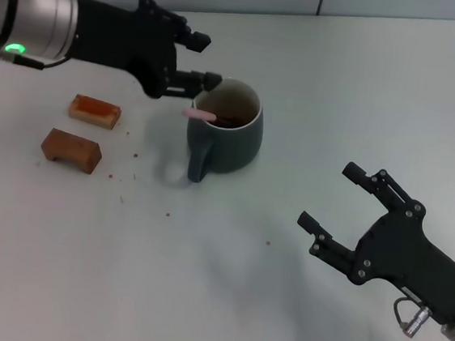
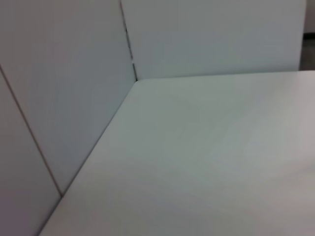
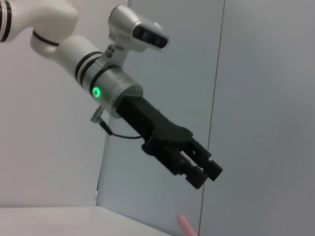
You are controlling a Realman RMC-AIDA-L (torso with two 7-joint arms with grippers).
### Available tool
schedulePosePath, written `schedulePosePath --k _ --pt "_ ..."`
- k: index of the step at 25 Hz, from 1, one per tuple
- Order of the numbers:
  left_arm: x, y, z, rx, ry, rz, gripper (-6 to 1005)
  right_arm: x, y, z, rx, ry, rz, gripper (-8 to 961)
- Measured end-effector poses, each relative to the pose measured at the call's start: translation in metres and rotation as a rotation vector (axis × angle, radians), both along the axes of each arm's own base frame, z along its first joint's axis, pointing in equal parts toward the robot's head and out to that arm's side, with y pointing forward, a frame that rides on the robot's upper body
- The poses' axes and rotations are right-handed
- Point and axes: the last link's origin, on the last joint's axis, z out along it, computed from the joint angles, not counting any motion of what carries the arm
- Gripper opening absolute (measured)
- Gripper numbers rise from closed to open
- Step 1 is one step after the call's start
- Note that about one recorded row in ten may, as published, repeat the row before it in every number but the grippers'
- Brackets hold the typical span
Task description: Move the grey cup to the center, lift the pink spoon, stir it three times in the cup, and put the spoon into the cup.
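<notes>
Grey cup (image 1: 230,130): upright on the white desk (image 1: 224,284), near the middle, handle turned toward the robot, dark stains inside. Pink spoon (image 1: 200,115): resting in the cup, pink handle end poking out over the rim on the robot's left side, bowl end down inside and hidden from sight. Handle tip also visible at the lower edge of the right wrist view (image 3: 186,226).

Left gripper (image 1: 204,60): hovering just beside the cup's rim on the far-left side, fingers spread apart, nothing between them. One fingertip close to the rim, not clearly touching. Not in contact with the spoon. Same gripper seen from the right wrist camera (image 3: 206,174), stretched out from a silver wrist section with a green light.

Right gripper (image 1: 329,199): low over the desk on the robot's right, well apart from the cup, fingers wide, holding nothing.

Two brown blocks on the left side of the desk: one with an orange top (image 1: 94,111), farther from the robot; one plain brown (image 1: 71,150), nearer. Small crumbs scattered between the blocks and the cup.

Left wrist view: bare desk surface (image 2: 206,162) and a wall corner only.
</notes>
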Motion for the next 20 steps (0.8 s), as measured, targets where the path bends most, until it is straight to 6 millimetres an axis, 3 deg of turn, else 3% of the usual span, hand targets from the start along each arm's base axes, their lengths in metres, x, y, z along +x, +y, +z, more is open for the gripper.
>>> schedulePosePath --k 7,10,11,16,20 --pt "-0.035 -0.030 0.010 0.054 -0.092 -0.062 594 -0.006 0.005 -0.002 -0.007 0.015 0.010 833" --pt "-0.053 -0.043 0.009 0.073 -0.124 -0.083 795 -0.008 0.008 -0.003 -0.019 0.021 0.011 833" --pt "-0.071 -0.054 0.003 0.084 -0.164 -0.088 801 -0.009 0.009 -0.003 -0.028 0.029 0.010 833" --pt "-0.111 -0.073 -0.024 0.080 -0.287 -0.005 832 -0.016 0.017 -0.005 -0.074 0.049 0.018 833" --pt "-0.130 -0.088 -0.038 0.105 -0.346 0.014 856 -0.019 0.021 -0.010 -0.112 0.032 0.026 833"
